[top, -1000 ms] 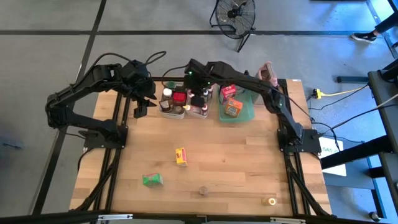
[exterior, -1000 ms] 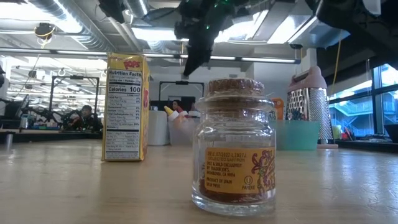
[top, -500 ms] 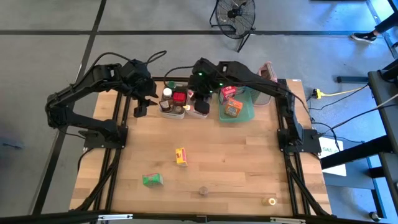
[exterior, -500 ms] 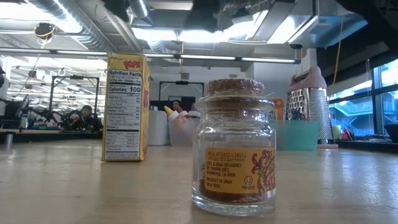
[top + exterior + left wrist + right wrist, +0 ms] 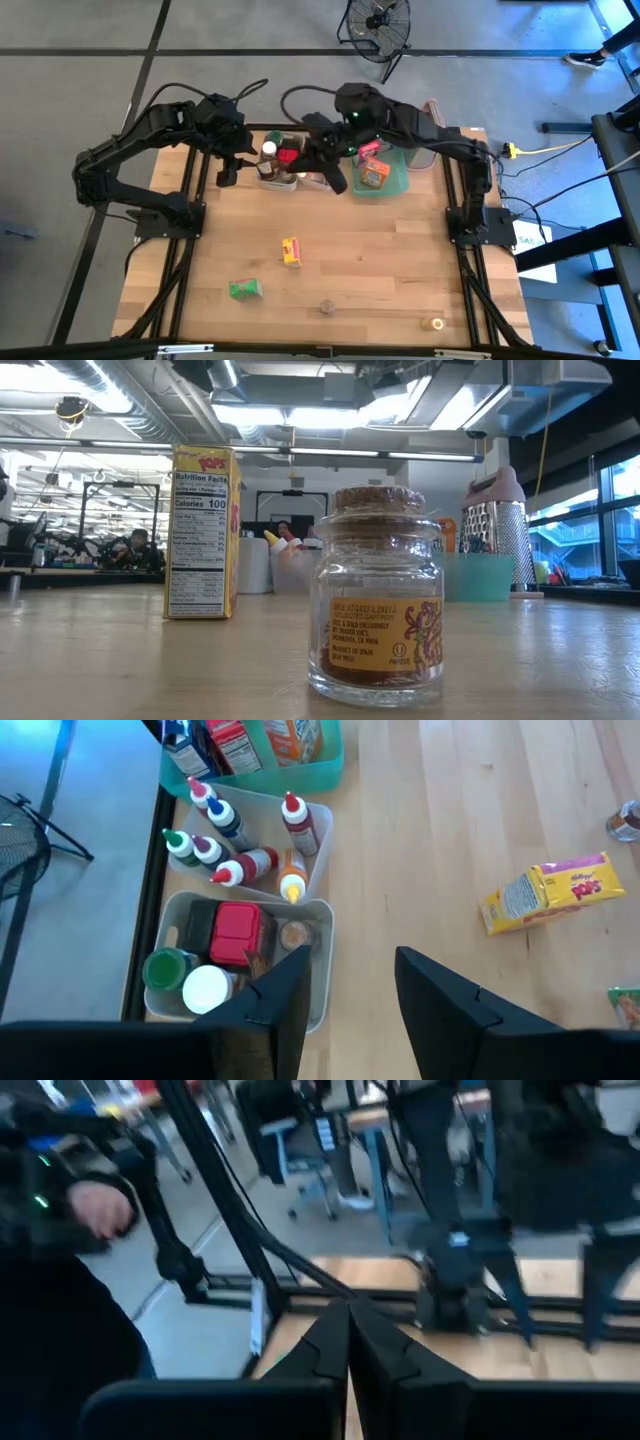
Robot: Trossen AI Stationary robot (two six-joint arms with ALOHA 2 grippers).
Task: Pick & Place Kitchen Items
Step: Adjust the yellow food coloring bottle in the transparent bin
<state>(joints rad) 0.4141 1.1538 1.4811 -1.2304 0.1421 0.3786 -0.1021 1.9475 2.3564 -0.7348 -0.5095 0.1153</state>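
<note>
Black links of the left arm are seen at the table's far-left edge, where the left gripper (image 5: 228, 172) hangs just beside the clear tub (image 5: 277, 178) of jars. Its fingers (image 5: 440, 1005) stand part-way apart with nothing between them; it is judged to be waiting.

Moving rightward, the clear tub is noted to hold a white-capped jar (image 5: 207, 989), a green-capped jar (image 5: 166, 966) and a red box (image 5: 236, 933). A second tub (image 5: 250, 815) beside it holds small squeeze bottles (image 5: 300, 823) with coloured caps. Next comes the green tray (image 5: 395, 180) with an orange box (image 5: 375, 174) in it.

The right gripper (image 5: 335, 180) is placed above the tub of squeeze bottles, fingers (image 5: 345, 1345) clenched together. No item is seen between them, so the claw is taken as empty.

Out on the bare wood, nearer the front, four items lie well apart: a green packet (image 5: 244, 289), a yellow cereal box (image 5: 290, 251), a cork-topped jar (image 5: 378, 595) and a small round item (image 5: 433, 323) at the front right.

Step in hand, as judged: the right arm is moving high over the bins. For a clean pick, the fingers should be opened before descent, the wrist squared to the item's narrow faces, and the grip closed low on the body so it is not tipped.
</note>
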